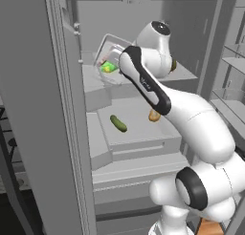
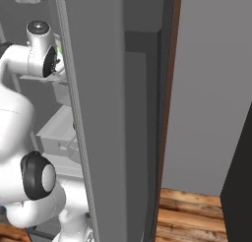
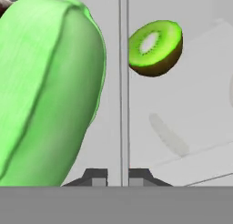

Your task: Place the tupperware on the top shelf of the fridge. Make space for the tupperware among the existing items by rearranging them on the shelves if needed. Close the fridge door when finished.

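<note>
My tool is pinched on the thin clear wall of the tupperware, its tips pressed together either side of that wall at the bottom centre of the hand view, with the green food looming at left. In the left base view the box sits tilted in the upper middle of the frame, over the top shelf of the open fridge. A halved kiwi lies ahead on that shelf; a cucumber and a tan bun rest on the shelf below. I judge this the placing step (door not yet closed): next I should level the box, lower it clear of the kiwi, then release.
</note>
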Tool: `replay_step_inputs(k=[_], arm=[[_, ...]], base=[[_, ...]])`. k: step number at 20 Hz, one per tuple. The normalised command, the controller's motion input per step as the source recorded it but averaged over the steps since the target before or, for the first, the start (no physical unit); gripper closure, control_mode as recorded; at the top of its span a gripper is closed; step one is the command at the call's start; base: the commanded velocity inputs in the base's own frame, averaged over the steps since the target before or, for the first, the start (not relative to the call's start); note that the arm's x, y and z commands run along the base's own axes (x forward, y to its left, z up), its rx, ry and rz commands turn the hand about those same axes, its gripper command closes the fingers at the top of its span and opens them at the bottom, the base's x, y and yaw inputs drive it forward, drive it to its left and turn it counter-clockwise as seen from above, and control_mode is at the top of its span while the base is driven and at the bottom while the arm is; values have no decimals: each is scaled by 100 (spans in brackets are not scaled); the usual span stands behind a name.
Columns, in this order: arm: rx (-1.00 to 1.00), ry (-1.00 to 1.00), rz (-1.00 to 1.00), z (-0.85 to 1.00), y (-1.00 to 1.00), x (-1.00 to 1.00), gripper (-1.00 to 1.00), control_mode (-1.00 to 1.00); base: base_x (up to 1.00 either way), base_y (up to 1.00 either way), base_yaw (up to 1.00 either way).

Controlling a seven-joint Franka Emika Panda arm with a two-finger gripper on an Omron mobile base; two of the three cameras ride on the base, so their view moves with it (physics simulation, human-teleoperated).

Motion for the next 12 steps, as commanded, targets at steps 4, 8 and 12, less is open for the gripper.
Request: replay_step_inputs(k=[4, 8, 12], arm=[[0, 7, 2, 0, 29, 69, 100, -100], [0, 9, 4, 0, 34, 78, 100, -100], [0, 4, 2, 0, 11, 74, 100, -100]], base=[[0, 0, 0], [0, 0, 0], [0, 0, 0]])
